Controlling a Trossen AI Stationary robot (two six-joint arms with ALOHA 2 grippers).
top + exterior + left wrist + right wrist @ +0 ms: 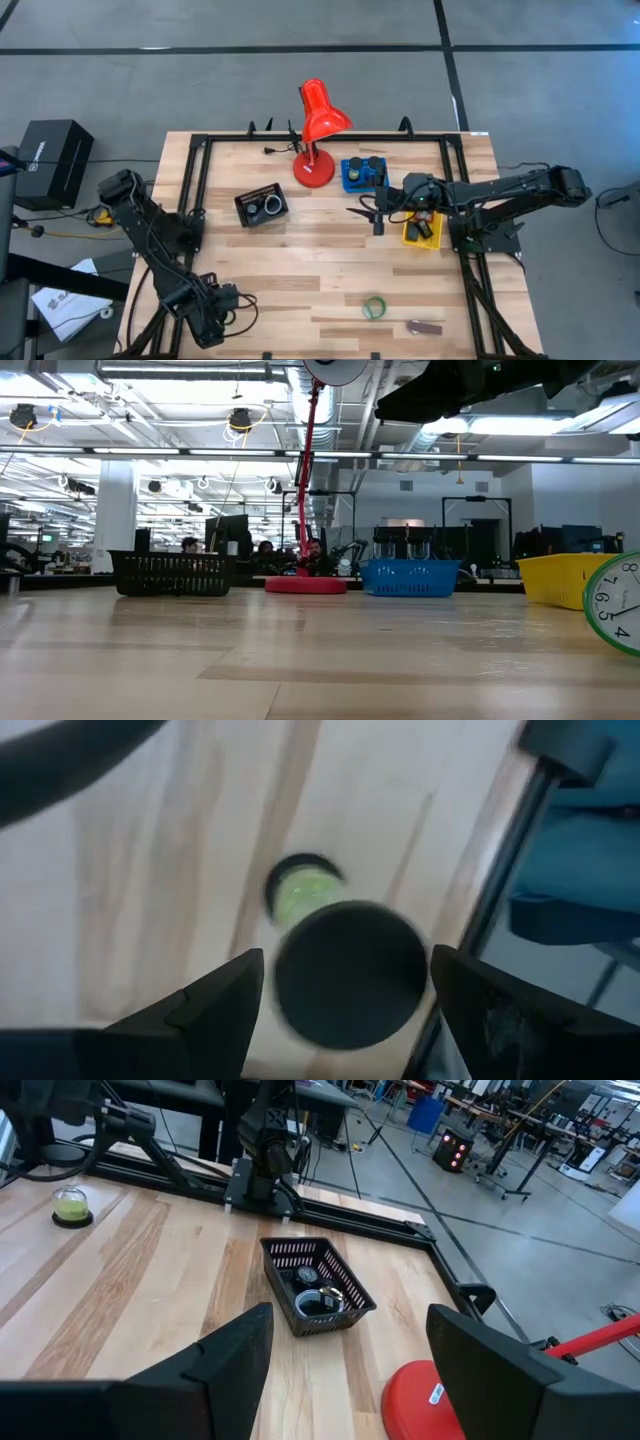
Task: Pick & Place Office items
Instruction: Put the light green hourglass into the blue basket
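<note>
My left gripper (345,1010) is open near the table's front left corner (215,318) and points down. A blurred black round piece (350,975) shows between its fingers, with a slim gap at each side. Behind it, a green round piece with a dark rim (305,890) stands on the table; the right wrist view shows this green piece (72,1205) upright on its black base. A green ring (374,307) and a maroon oblong (425,326) lie near the front edge. My right gripper (350,1340) hangs open and holds nothing above the table's middle (374,212).
A black basket (262,205) holds small dark pieces (315,1295). A red desk lamp (318,140) stands at the far middle, with a blue tray (362,172) beside it. A yellow tray (422,230) lies under the right arm. A black frame rail (500,880) runs along the table's edge.
</note>
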